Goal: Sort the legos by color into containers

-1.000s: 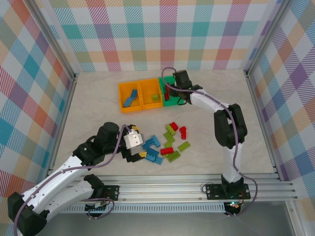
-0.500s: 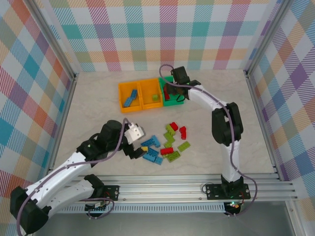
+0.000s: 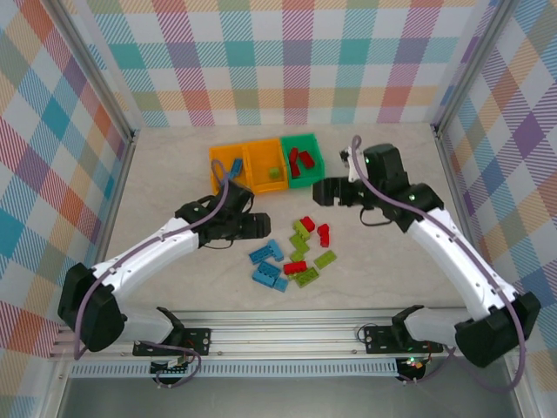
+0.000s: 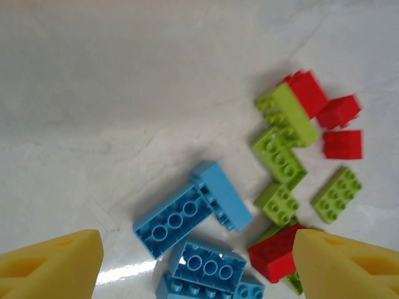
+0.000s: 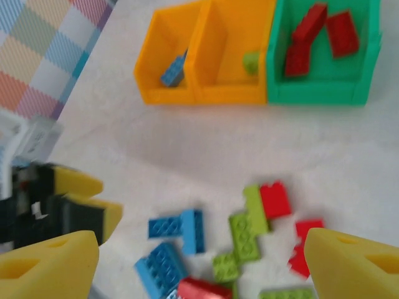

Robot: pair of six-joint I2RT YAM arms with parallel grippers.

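Left pincer (image 4: 196, 265), jaws apart, hovers above blue legos (image 4: 187, 215).

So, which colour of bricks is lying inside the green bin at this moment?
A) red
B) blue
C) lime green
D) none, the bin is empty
A: in the right wrist view the green bin holds several red bricks, and no other colour shows inside it.
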